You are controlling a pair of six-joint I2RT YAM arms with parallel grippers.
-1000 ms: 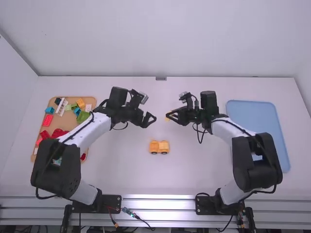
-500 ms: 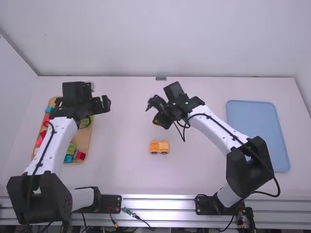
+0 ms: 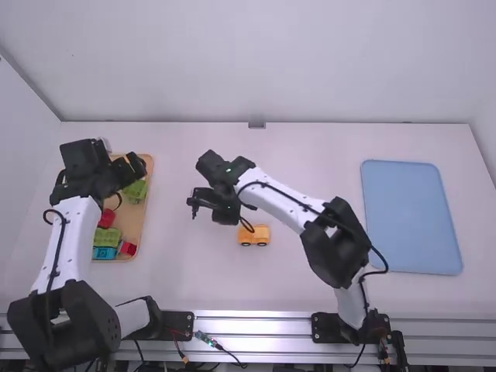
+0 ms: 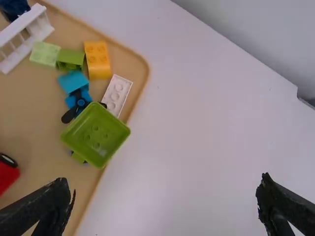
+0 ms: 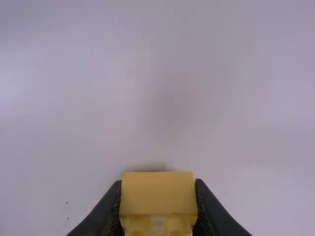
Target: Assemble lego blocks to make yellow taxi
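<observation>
with a yellow block (image 5: 157, 192) pinched in the right pincer (image 5: 158, 200) near the wheeled yellow car base (image 3: 253, 235), success calls for matching studs before pressing straight down; the left pincer (image 4: 165, 183), spread, hangs beside a brown tray (image 4: 141, 73).

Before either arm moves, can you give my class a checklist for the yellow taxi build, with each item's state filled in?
1. Right pincer holds the yellow block: ok.
2. That grip is firm enough for pressing: cannot tell.
3. Left pincer is open, nothing between its fingers: ok.
4. Wheeled base stands on the table: ok.
5. Held block is joined to that base: not ok.
6. Another yellow piece lies in the brown tray: ok.
</observation>
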